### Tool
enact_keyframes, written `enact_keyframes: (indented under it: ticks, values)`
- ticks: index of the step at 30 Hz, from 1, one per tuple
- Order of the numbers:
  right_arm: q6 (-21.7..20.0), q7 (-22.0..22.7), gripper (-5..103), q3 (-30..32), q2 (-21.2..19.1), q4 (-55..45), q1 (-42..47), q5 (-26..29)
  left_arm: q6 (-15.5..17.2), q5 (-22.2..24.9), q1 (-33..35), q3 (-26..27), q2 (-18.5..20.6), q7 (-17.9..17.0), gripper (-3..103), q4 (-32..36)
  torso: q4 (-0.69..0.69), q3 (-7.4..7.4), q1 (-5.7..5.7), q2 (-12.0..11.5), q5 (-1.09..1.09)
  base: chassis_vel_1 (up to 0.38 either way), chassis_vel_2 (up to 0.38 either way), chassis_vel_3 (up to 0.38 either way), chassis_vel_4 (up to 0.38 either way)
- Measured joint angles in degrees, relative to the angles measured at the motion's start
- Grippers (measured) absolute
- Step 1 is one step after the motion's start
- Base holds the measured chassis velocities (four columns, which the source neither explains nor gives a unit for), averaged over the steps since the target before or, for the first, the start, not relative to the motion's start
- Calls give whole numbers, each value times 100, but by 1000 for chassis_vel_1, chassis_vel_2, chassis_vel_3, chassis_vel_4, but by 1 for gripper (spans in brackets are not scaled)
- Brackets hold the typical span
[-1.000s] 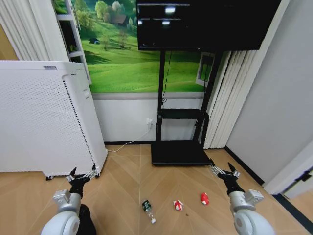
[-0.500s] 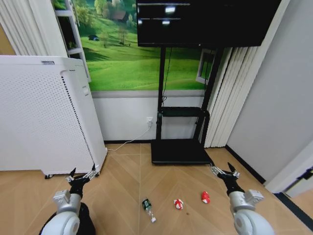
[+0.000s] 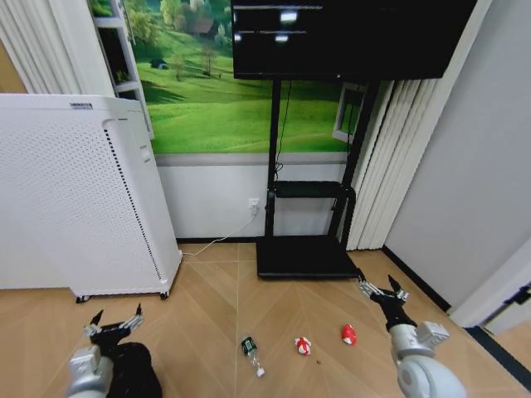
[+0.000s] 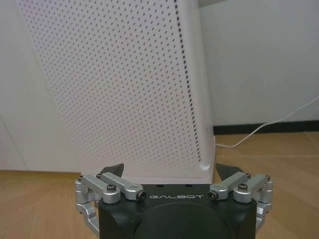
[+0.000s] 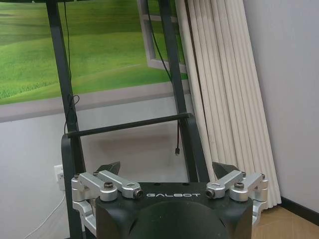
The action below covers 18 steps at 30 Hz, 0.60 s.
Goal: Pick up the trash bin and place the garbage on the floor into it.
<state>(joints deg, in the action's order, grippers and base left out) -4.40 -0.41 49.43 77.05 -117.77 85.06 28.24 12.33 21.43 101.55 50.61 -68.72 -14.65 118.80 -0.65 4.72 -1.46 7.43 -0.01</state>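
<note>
Left gripper (image 3: 114, 319) low at the lower left of the head view, fingers spread apart, nothing between them. Directly beneath and just behind it, trash bin (image 3: 133, 371): small, black, round, dark walls, partly hidden by the left arm; contact with the gripper cannot be told. In the left wrist view the same gripper (image 4: 169, 172) faces the white perforated appliance (image 4: 124, 84), fingertips wide, a white cable (image 4: 269, 130) trailing along the floor (image 4: 279, 154) beside it.

Right gripper (image 3: 382, 290) raised at the lower right, fingers likewise spread, empty. In the right wrist view, gripper (image 5: 167, 169) pointed toward the black TV stand (image 5: 75, 134) and the pleated white curtain (image 5: 219, 84).

Garbage in a loose row on the tan herringbone floor (image 3: 207, 315), between the two grippers and nearer the right one:
- clear plastic bottle (image 3: 251, 355) with green label, lying on its side, well to the right of the left gripper
- crumpled red-and-white wrapper (image 3: 303, 347), just beside the bottle, apart from it
- small red piece (image 3: 348, 335), just below and left of the right gripper, not touching it

All three items apart from the bin.
</note>
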Motion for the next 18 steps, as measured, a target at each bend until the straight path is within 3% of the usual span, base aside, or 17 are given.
enact_keyframes:
  ticks: [6,14,16,18]
  values:
    - [1,3,100,20,-66,-28,-73,65,229,294,336,359,107,27,100,-245,0,8,-4,10,0,0,0,0,0]
    - [-7,20,100,45,-151,36,-172,156,316,447,582,687,442,636,100,-693,0,16,-7,20,0,0,0,0,0]
    - [-13,28,100,46,-176,62,-199,176,458,494,615,879,556,893,100,-822,0,18,-7,22,0,0,0,0,0]
    - [-15,28,100,46,-184,69,-206,180,517,508,632,934,604,938,100,-850,0,19,-8,23,0,0,0,0,0]
